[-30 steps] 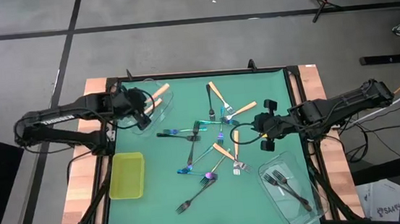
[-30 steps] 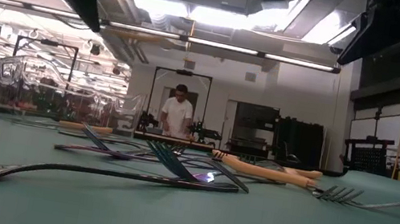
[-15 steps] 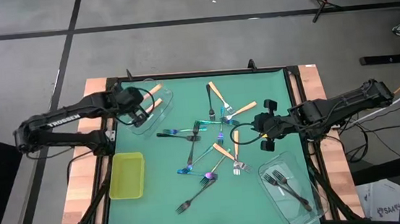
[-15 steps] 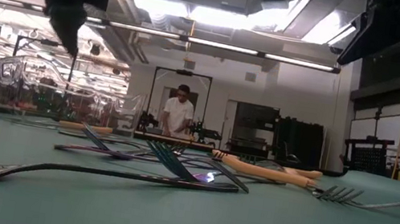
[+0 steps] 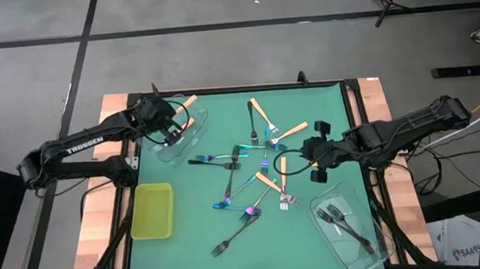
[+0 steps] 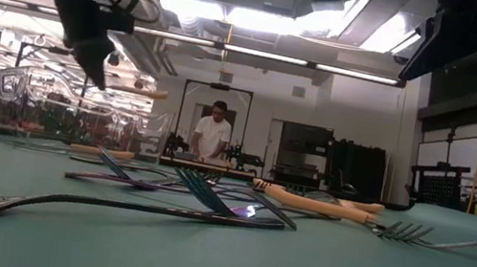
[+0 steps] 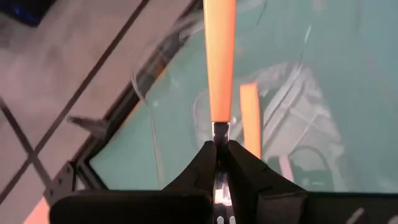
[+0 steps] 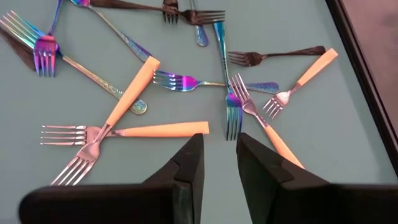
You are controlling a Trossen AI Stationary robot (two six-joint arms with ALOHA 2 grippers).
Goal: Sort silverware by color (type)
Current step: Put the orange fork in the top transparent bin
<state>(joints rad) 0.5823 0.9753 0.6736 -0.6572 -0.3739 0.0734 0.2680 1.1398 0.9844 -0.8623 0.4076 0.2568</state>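
Left gripper [image 7: 219, 163] hangs over the clear tub [image 5: 189, 132] at the mat's far left corner, fingers pinched on an orange fork [image 7: 219, 62] by its metal neck, another orange one [image 7: 250, 118] lying in the tub below. Right gripper [image 8: 219, 155] hovers right of the fork pile [image 5: 252, 168], fingers parted, holding nothing.

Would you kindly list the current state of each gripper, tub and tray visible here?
Left gripper: jaws shut on an orange-handled fork, held above the clear plastic tub.
That tub: one orange-handled fork inside.
Right gripper: jaws open, above the loose forks.
Second clear plastic tub: two dark grey forks inside.
Yellow-green tray: empty.
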